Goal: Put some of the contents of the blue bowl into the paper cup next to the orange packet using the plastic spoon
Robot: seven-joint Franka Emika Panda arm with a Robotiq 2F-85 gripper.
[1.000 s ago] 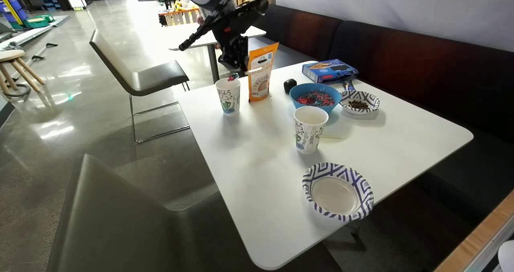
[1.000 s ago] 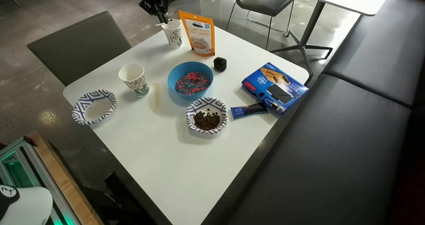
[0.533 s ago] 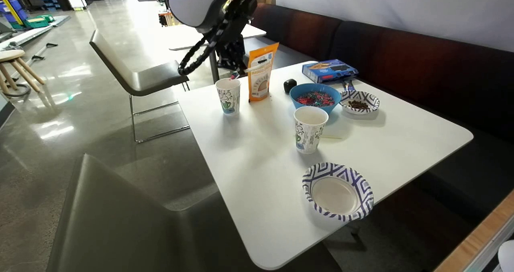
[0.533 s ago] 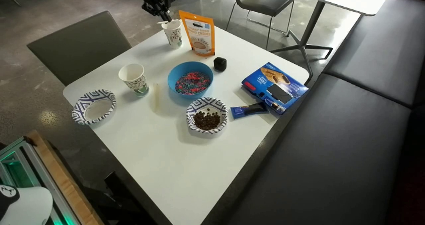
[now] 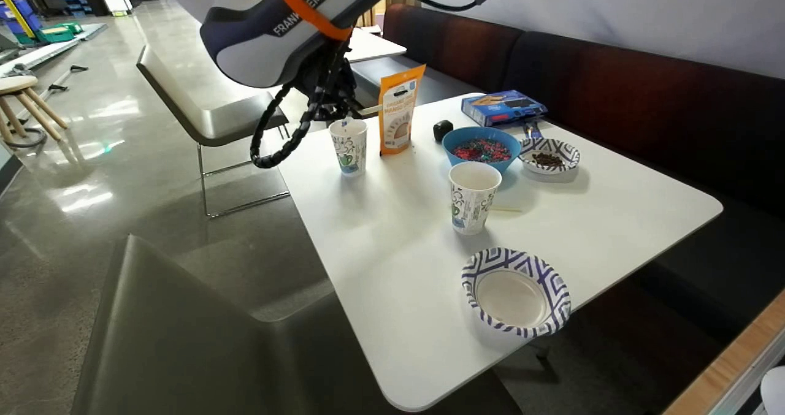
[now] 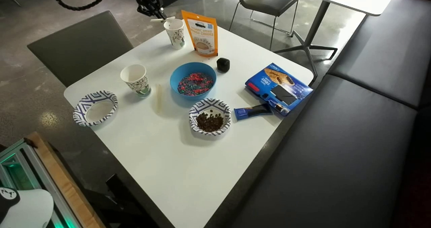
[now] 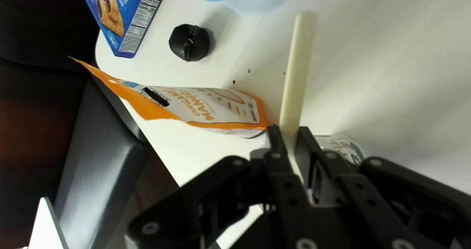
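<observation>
Wht tbl (image 6: 175, 160) holds blue bowl (image 6: 190, 68), paper cup (image 6: 176, 37), orange pkt (image 6: 204, 34).

Two paper cups (image 6: 176, 37), one blue bowl (image 6: 185, 68), two patterned bowls (image 5: 514, 298) (and one orange packet (image 6: 202, 34)).

Found the plastic spoon (image 7: 298, 65) between the fingers (image 7: 274, 144), at the mouth of the paper cup (image 6: 175, 36). In an exterior view, saw this cup on the worktop (image 6: 175, 164), just left of the mango packet (image 6: 202, 36). Before the packet, saw the bowl (image 6: 175, 78) with granules (image 6: 197, 83) inside; just right of that, a lump (image 6: 223, 65). Farther right, noted the snack box (image 6: 269, 83), with a wrapped bar (image 6: 244, 113) at its near left. Just before the bowl, saw a paper bowl (image 6: 193, 115) with bits (image 6: 209, 122) inside. Left of the bowl, found a strip (image 6: 158, 100), then another paper cup (image 6: 138, 84), then a second paper bowl (image 6: 81, 111).
</observation>
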